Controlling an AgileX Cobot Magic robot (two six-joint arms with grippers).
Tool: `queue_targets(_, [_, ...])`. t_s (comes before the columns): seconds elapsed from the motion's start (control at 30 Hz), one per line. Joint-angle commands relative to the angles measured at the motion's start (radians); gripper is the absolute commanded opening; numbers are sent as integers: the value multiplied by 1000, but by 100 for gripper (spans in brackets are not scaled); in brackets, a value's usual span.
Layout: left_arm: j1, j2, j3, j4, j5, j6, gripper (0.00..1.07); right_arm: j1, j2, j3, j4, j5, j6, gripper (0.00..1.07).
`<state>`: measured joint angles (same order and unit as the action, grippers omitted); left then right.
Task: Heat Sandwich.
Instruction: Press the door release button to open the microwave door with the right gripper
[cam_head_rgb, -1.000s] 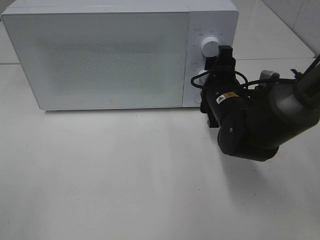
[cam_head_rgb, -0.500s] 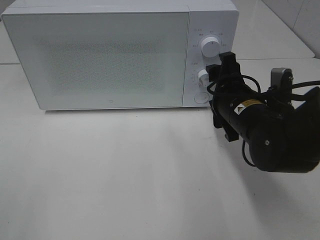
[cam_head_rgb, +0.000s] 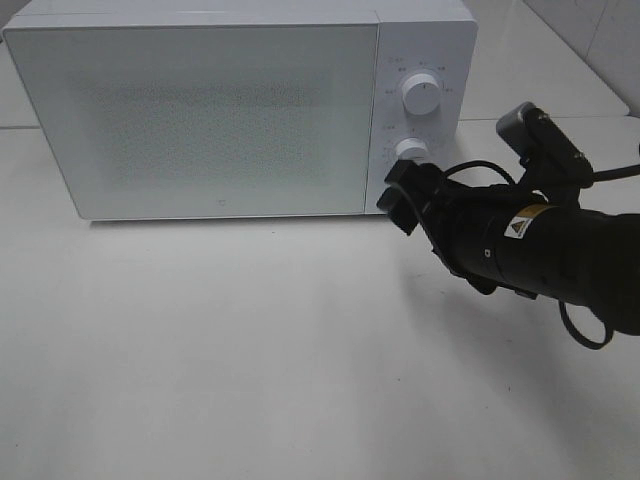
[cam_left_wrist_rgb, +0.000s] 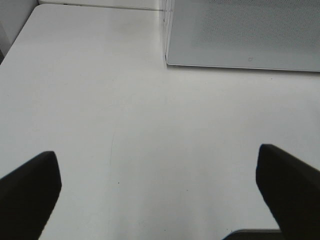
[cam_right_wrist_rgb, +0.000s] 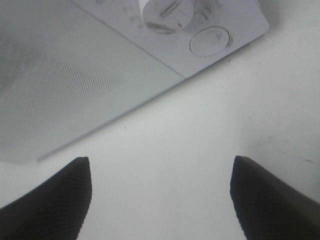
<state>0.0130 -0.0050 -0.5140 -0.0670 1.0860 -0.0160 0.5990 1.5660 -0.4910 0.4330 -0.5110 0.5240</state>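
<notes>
The sandwich is out of view. The white microwave (cam_head_rgb: 200, 110) stands at the back of the table with its door (cam_left_wrist_rgb: 245, 30) shut. My right gripper (cam_head_rgb: 397, 203) hovers just in front of the lower left part of the control panel, below the lower knob (cam_head_rgb: 409, 151). In the right wrist view the gripper (cam_right_wrist_rgb: 160, 200) is open and holds nothing, with the round button (cam_right_wrist_rgb: 210, 41) and the lower knob (cam_right_wrist_rgb: 165, 10) ahead of it. My left gripper (cam_left_wrist_rgb: 160, 195) is open over the bare table, short of the microwave's front left corner, and does not show in the exterior high view.
The upper knob (cam_head_rgb: 419, 95) sits higher on the panel. The white table (cam_head_rgb: 250, 340) stretches in front of the microwave. A tiled wall edge (cam_head_rgb: 610, 40) shows at the back right.
My right arm has swung and rolled, its body moving right and lower. The gripper has dropped from the lower knob to the panel's lower left part. The left gripper has not moved.
</notes>
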Motion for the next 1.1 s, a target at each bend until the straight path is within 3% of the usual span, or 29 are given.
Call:
queue_targets(0.03, [2,-16,-1,-8,-14,-1,99,-2,-57,-21,-16,184,-202,75])
queue_targets(0.33, [2,-16,-1,-8,-14,-1,99,-2,-128,-107,-86,605,-487,75])
queue_targets(0.67, [2,-16,-1,-8,-14,-1,99,-2,-201,-200,-305,992,-487,75])
queue_targets(1.1, [2,-16,-1,-8,-13,-1,98,-2,-504,-206,-355,1306,-495,75])
